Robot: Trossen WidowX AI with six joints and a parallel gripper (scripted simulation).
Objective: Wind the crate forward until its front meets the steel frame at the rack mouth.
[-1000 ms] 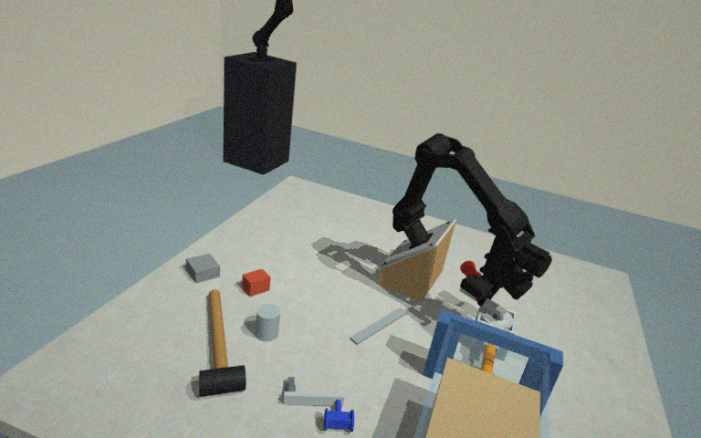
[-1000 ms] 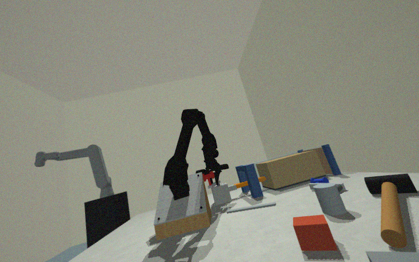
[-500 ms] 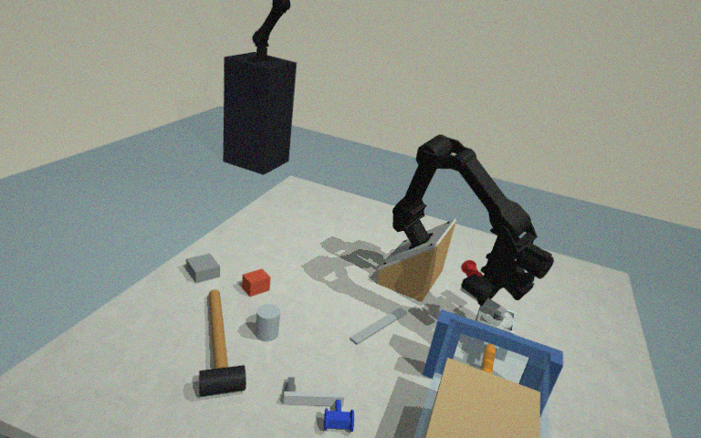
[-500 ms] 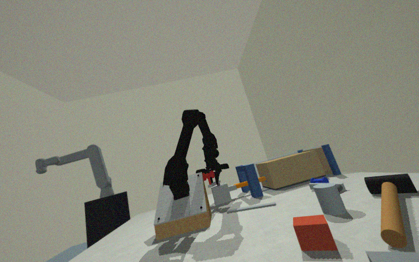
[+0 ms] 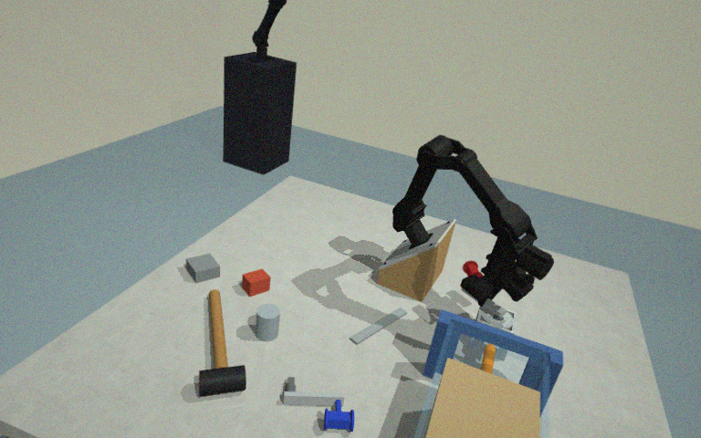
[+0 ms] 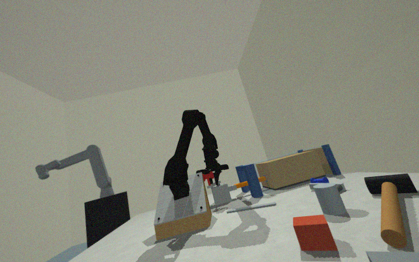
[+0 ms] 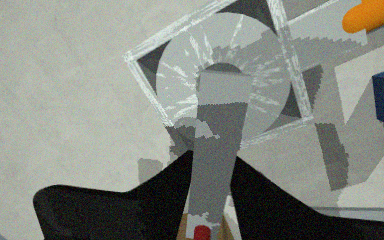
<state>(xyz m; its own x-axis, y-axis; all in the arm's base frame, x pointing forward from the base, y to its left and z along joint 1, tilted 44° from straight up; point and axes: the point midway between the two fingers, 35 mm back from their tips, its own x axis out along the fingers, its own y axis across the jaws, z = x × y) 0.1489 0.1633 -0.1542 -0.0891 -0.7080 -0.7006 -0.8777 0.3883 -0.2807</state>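
My gripper (image 5: 485, 299) (image 6: 217, 183) (image 7: 211, 158) is shut on the winch handle, a flat grey bar (image 7: 220, 125) with a red knob (image 5: 471, 267) (image 6: 208, 176) (image 7: 202, 233). The bar's far end lies over the round hole on top of the pale winch (image 5: 496, 321) (image 6: 221, 194) (image 7: 175, 75). Only a dark arc of the hole shows; how deep the key sits is hidden. An orange strap (image 5: 488, 359) (image 6: 241, 184) (image 7: 364, 17) runs from the winch side through the blue frame (image 5: 494, 334) (image 6: 255, 182) to the tan crate (image 5: 483, 402) (image 6: 290, 170). The crate stands back from the frame, with a gap between them.
A wooden arm base (image 5: 408, 274) (image 6: 182, 227) and a flat pale bar (image 5: 377, 326) (image 6: 251, 207) are near the winch. Farther off are a mallet (image 5: 222, 380), a grey cylinder (image 5: 267, 322), a red block (image 5: 256, 283), a grey block (image 5: 203, 268), a grey cranked tool (image 5: 312, 398) and a blue spool (image 5: 339, 420).
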